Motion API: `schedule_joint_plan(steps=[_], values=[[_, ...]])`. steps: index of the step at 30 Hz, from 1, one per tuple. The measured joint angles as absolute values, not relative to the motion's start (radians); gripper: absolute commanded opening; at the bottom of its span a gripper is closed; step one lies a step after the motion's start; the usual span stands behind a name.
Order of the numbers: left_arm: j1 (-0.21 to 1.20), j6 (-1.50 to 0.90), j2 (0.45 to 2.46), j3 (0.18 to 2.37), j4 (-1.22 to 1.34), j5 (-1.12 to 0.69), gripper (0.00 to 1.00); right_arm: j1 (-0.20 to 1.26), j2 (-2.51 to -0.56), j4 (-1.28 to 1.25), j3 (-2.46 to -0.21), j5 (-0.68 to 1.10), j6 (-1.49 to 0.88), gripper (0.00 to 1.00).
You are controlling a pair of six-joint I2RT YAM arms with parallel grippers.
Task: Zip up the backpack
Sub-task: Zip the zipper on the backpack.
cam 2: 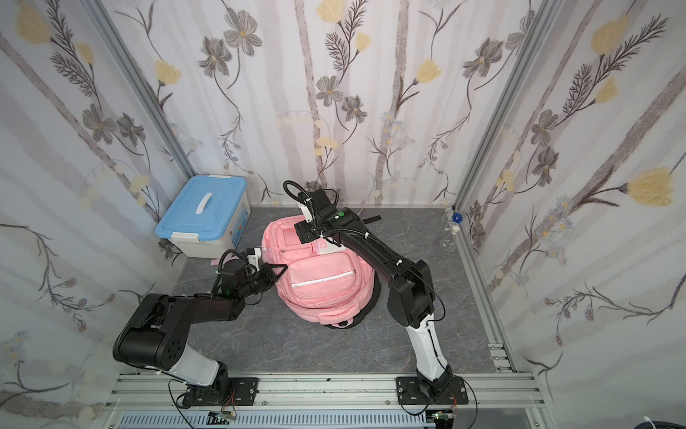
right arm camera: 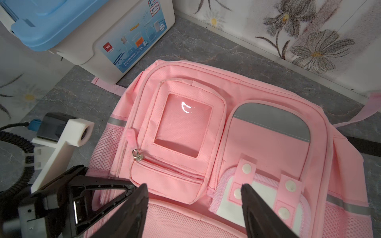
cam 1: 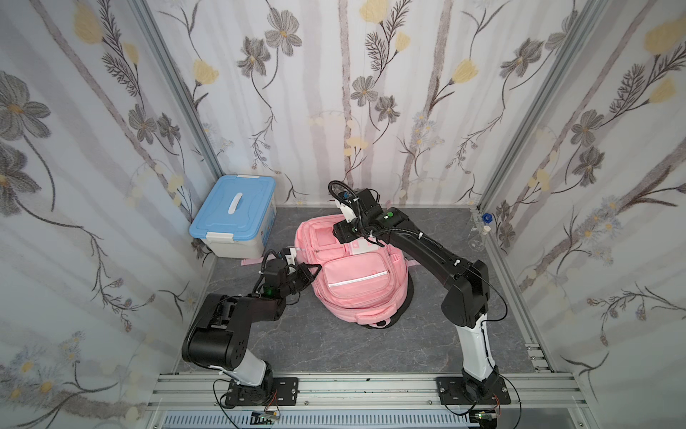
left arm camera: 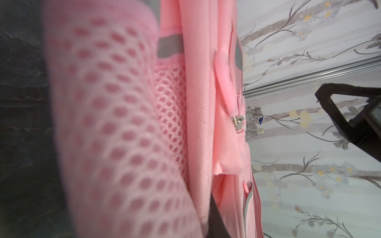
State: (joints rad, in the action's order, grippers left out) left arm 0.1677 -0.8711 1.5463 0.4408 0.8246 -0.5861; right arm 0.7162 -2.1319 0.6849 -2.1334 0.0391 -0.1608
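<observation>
The pink backpack (cam 1: 356, 282) lies front-up on the grey floor, also seen in a top view (cam 2: 323, 286). My left gripper (cam 1: 314, 269) sits at its left side, shut on the mesh side fabric (left arm camera: 115, 127), which fills the left wrist view; one dark finger (left arm camera: 215, 218) shows between folds. The small front pocket's metal zipper slider (right arm camera: 137, 157) with its pink pull tab (right arm camera: 131, 136) sits at the pocket's corner and also shows in the left wrist view as the slider (left arm camera: 238, 122). My right gripper (right arm camera: 194, 189) hovers open over the backpack's front, nothing between its fingers.
A white storage box with a blue lid (cam 1: 234, 219) stands at the back left, close to the backpack. A glass flask (cam 1: 477, 241) and a blue-capped item (cam 1: 487, 218) stand in the back right corner. Flowered walls close in three sides; an aluminium rail (cam 1: 363, 390) runs along the front.
</observation>
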Motion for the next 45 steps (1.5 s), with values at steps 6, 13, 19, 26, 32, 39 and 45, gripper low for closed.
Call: schedule_joint_plan(steps=[6, 13, 19, 26, 32, 39, 45], values=[[0.175, -0.868, 1.522, 0.454, 0.784, -0.579, 0.00, 0.785, -2.209, 0.758, -2.226, 0.079, -0.081, 0.66], [0.181, -0.865, 1.525, 0.466, 0.767, -0.575, 0.00, 0.801, -2.258, 0.788, -2.266, 0.102, -0.044, 0.57], [0.195, -0.866, 1.552, 0.476, 0.769, -0.569, 0.00, 0.804, -2.326, 0.801, -2.349, 0.112, -0.020, 0.54], [0.205, -0.868, 1.560, 0.479, 0.774, -0.566, 0.00, 0.805, -2.396, 0.813, -2.445, 0.126, -0.009, 0.55], [0.212, -0.868, 1.530, 0.487, 0.742, -0.559, 0.00, 0.805, -2.455, 0.825, -2.515, 0.127, -0.002, 0.55], [0.217, -0.866, 1.514, 0.489, 0.721, -0.554, 0.00, 0.805, -2.503, 0.841, -2.559, 0.123, -0.002, 0.55], [0.222, -0.865, 1.510, 0.489, 0.719, -0.550, 0.00, 0.805, -2.512, 0.841, -2.581, 0.103, -0.002, 0.56]])
